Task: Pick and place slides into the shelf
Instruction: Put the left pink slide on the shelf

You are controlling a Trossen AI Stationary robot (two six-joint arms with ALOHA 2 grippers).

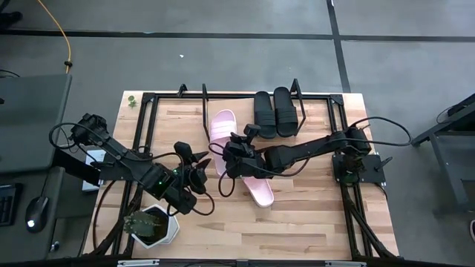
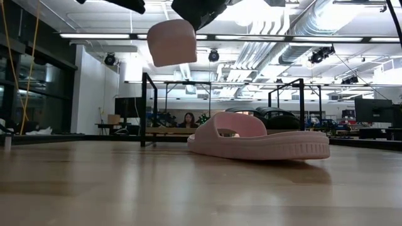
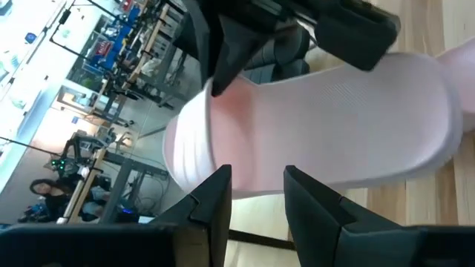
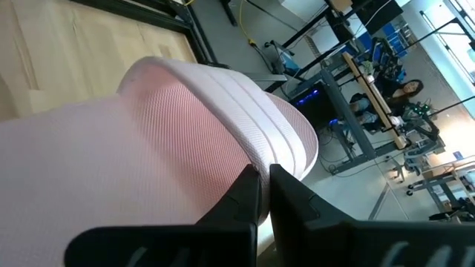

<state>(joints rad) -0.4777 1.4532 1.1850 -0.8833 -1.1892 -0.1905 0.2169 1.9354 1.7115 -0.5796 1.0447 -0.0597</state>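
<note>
I had the right hand (image 1: pixel 236 152) clenched on a pink slide (image 1: pixel 256 182), pinching its wide strap (image 4: pixel 252 126) between the fingers (image 4: pixel 245 196). The slide hung clear of the surface (image 1: pixel 312 215), near the middle of it, a little in front of the shelf (image 1: pixel 245 100). From the low camera I saw its end (image 2: pixel 171 41) high in the air under the hand.

The left hand (image 1: pixel 199 172) sat just beside the lifted slide, on the side away from the right arm's base. Its fingers (image 3: pixel 211 204) stood apart with nothing between them, pointing at the slide's side edge; I could not tell whether they touched it.

The other pink slide (image 1: pixel 223 127) lay flat on the surface, right in front of the shelf. The two black slides (image 1: pixel 272 111) lay side by side at the shelf. A potted plant (image 1: pixel 151 226) stood at the near edge of the surface, far from the shelf.
</note>
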